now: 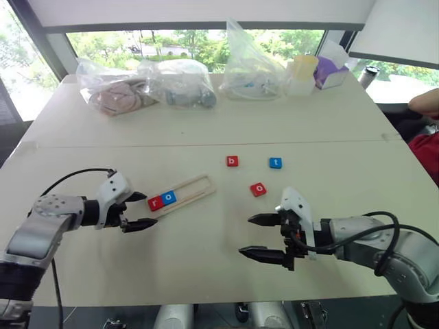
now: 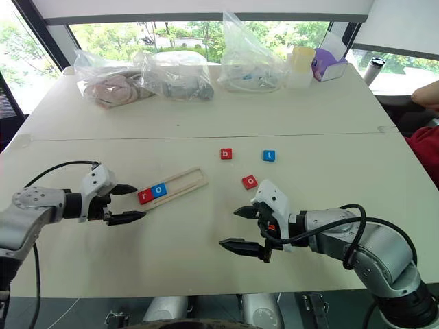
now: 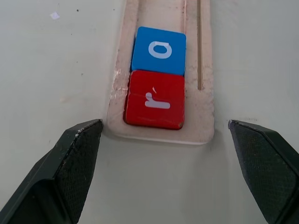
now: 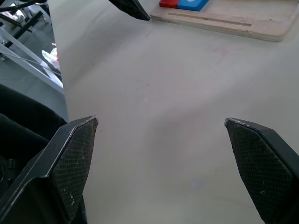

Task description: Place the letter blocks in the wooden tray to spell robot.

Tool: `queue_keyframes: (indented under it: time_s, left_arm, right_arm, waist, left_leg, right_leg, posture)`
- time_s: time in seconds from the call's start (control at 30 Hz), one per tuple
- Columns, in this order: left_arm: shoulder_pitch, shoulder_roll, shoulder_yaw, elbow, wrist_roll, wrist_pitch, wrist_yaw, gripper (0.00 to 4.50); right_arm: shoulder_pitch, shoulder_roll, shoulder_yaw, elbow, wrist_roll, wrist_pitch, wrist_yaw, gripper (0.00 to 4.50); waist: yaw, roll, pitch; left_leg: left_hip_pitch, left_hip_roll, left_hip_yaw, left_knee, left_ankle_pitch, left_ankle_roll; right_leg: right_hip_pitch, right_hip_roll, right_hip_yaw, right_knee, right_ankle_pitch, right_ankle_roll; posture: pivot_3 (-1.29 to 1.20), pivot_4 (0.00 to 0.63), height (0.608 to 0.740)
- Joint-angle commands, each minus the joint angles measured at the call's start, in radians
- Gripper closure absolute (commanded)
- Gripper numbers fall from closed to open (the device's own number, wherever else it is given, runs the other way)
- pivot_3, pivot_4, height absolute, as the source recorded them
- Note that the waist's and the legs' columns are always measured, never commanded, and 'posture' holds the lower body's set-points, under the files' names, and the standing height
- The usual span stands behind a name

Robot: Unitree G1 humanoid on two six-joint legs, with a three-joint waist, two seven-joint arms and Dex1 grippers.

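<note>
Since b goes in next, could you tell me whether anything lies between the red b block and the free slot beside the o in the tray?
Nothing visible does. The b block lies on bare table beyond the tray, apart from the red o and t. The slot beside the blue o is free.

Two tiles in the tray, three loose on the table

The wooden tray [image 2: 180, 184] holds red r [image 2: 145, 197] and blue o [image 2: 159, 190]; red b [image 2: 226, 153], blue t [image 2: 269, 155] and red o [image 2: 250, 181] lie apart. Left gripper [image 2: 130, 203] and right gripper [image 2: 241, 229] gape empty.

Wooden tray [image 3: 203, 88]: pale raw wood, matt. Letter blocks [image 3: 155, 100]: glossy plastic. Table [image 1: 206, 123]: smooth matt. Far bags [image 1: 250, 65]: clear crinkled plastic.
</note>
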Motion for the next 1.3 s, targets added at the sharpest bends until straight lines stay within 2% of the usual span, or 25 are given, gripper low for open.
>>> queue_keyframes:
  time_s: [0.03,0.13,0.23,0.27,0.3,0.5,0.63,0.73,0.83,1.07,1.13,1.17,1.3]
  left_arm:
    - [-0.004,-0.023,-0.051,0.03,0.058,-0.037,0.01,0.0]
    - [-0.012,-0.047,-0.073,0.062,0.082,-0.053,0.009,0.0]
    - [-0.004,-0.061,-0.074,0.061,0.078,-0.051,-0.006,0.85]
    - [-0.002,-0.062,-0.073,0.061,0.08,-0.053,-0.007,1.25]
    - [-0.001,-0.068,-0.067,0.058,0.073,-0.049,-0.005,1.37]
    - [-0.011,-0.036,-0.072,0.013,0.057,-0.039,-0.078,1.37]
    - [-0.108,-0.03,-0.106,0.052,0.089,-0.15,-0.155,1.37]
    - [-0.2,-0.036,-0.177,0.139,0.154,-0.264,-0.222,1.37]
    - [-0.309,-0.087,-0.232,0.29,0.203,-0.356,-0.256,1.37]
    - [-0.434,-0.167,-0.279,0.501,0.262,-0.484,-0.316,1.37]
    - [-0.437,-0.173,-0.282,0.512,0.266,-0.488,-0.334,0.32]
    - [-0.435,-0.174,-0.282,0.509,0.264,-0.48,-0.343,0.02]
    - [-0.422,-0.18,-0.264,0.485,0.263,-0.463,-0.324,0.02]
  right_arm:
    - [-0.015,0.005,0.011,0.003,-0.02,-0.027,0.0,0.04]
    - [-0.015,0.005,0.015,0.012,-0.031,-0.036,0.004,0.04]
    - [-0.008,0.002,0.017,0.015,-0.047,-0.044,0.006,0.0]
    - [-0.007,0.001,0.018,0.015,-0.05,-0.046,0.006,0.0]
    - [-0.006,0.003,0.016,0.015,-0.051,-0.046,0.004,0.0]
    - [-0.006,0.0,0.011,0.018,-0.062,-0.045,-0.005,0.0]
    - [-0.016,0.001,0.006,0.036,-0.072,-0.044,-0.006,0.0]
    - [-0.023,0.005,0.018,0.054,-0.092,-0.051,-0.006,0.0]
    - [-0.028,0.03,0.029,0.056,-0.109,-0.055,-0.032,0.0]
    - [-0.008,0.062,0.03,0.024,-0.11,-0.032,-0.073,0.0]
    - [-0.002,0.063,0.026,0.015,-0.107,-0.027,-0.082,0.0]
    - [0.001,0.063,0.023,0.011,-0.105,-0.025,-0.087,0.0]
    - [-0.009,0.078,0.005,0.016,-0.11,-0.025,-0.118,0.0]
  waist:
    - [0.002,0.001,-0.001]
    - [0.007,0.005,-0.003]
    - [0.009,0.006,-0.004]
    - [0.009,0.007,-0.005]
    - [0.009,0.007,-0.005]
    - [0.013,0.008,-0.006]
    - [0.018,0.008,-0.006]
    - [0.019,0.007,-0.005]
    - [0.02,0.007,-0.006]
    - [0.021,0.007,-0.006]
    - [0.02,0.007,-0.006]
    - [0.019,0.007,-0.006]
    - [0.015,0.008,-0.006]
  left_leg:
    - [0.0,0.0,0.0,0.0,0.0,0.0]
    - [0.0,-0.001,0.0,0.001,0.0,0.0]
    - [0.001,-0.001,0.0,0.001,0.0,0.0]
    - [0.001,-0.001,0.0,0.001,0.0,0.0]
    - [0.001,-0.001,0.0,0.001,0.0,0.0]
    - [0.001,-0.001,0.0,0.001,0.0,0.0]
    - [0.0,-0.001,0.0,0.001,0.0,0.0]
    - [0.0,-0.001,0.0,0.002,0.0,0.0]
    - [-0.001,-0.001,0.0,0.002,0.0,0.0]
    - [-0.001,-0.001,0.0,0.002,0.0,0.0]
    - [-0.001,-0.001,0.0,0.002,0.0,0.0]
    - [0.0,-0.001,0.0,0.002,0.0,0.0]
    - [0.0,-0.001,0.0,0.002,0.0,0.0]
  right_leg:
    - [0.0,0.0,0.0,0.0,0.0,0.0]
    - [0.001,-0.001,0.0,0.0,0.0,0.0]
    - [0.002,0.0,0.0,0.0,0.001,0.001]
    - [0.002,0.0,0.0,0.0,0.001,0.001]
    - [0.002,0.0,0.0,0.0,0.001,0.001]
    - [0.002,0.0,0.0,0.0,0.001,0.001]
    - [0.001,0.0,0.0,0.0,0.001,0.001]
    - [0.001,0.0,0.0,-0.001,0.001,0.001]
    - [0.001,0.001,0.0,-0.001,0.001,0.001]
    - [0.001,0.001,0.0,0.0,0.003,0.003]
    - [0.001,0.001,0.0,0.0,0.003,0.004]
    - [0.001,0.001,0.0,0.0,0.002,0.004]
    - [0.001,0.001,0.0,0.0,0.003,0.004]
  posture:
    - [0.0,0.15,0.74]
    - [0.0,0.15,0.74]
    - [0.0,0.15,0.74]
    - [0.0,0.15,0.74]
    - [0.0,0.15,0.74]
    - [0.0,0.15,0.74]
    - [0.0,0.15,0.74]
    - [0.0,0.15,0.74]
    - [0.0,0.15,0.74]
    - [0.0,0.15,0.74]
    - [0.0,0.15,0.74]
    - [0.0,0.15,0.74]
    - [0.0,0.15,0.74]
